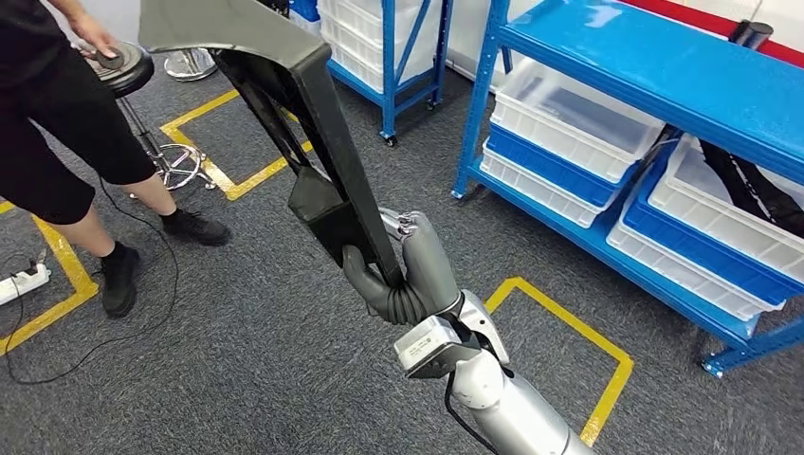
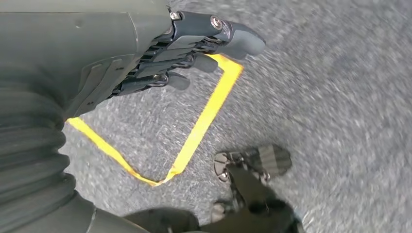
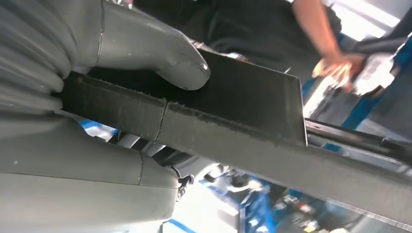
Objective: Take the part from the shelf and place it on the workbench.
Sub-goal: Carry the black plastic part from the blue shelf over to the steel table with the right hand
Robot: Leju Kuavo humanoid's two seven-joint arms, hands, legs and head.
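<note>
We are gripping the part [image 1: 313,142], a long black angled panel, in our right hand [image 1: 410,275], fingers wrapping around its lower edge while the piece is rising up and away toward the top of the head view. In the right wrist view the thick grey thumb [image 3: 165,58] is pressing flat on the dark face of the part [image 3: 233,111], whose rough-cut edge is running across between thumb and palm.

Our left hand [image 2: 194,53] is hanging over the grey carpet [image 2: 340,97], holding nothing, its dark fingers [image 2: 214,34] curling loosely and apart above a corner of yellow floor tape [image 2: 204,116].

To our right, the blue shelf [image 1: 664,85] is carrying white bins [image 1: 569,118] on its lower level, one of them [image 1: 730,199] holding another long black piece [image 1: 758,185]. A second blue rack [image 1: 389,66] with white bins is standing farther back.

On the left, a person in black shorts [image 1: 57,133] and black shoes is standing on the carpet, one hand [image 1: 95,38] resting on a round black stool seat [image 1: 123,66]. A white power strip [image 1: 24,282] is lying beside yellow tape at the left edge.
</note>
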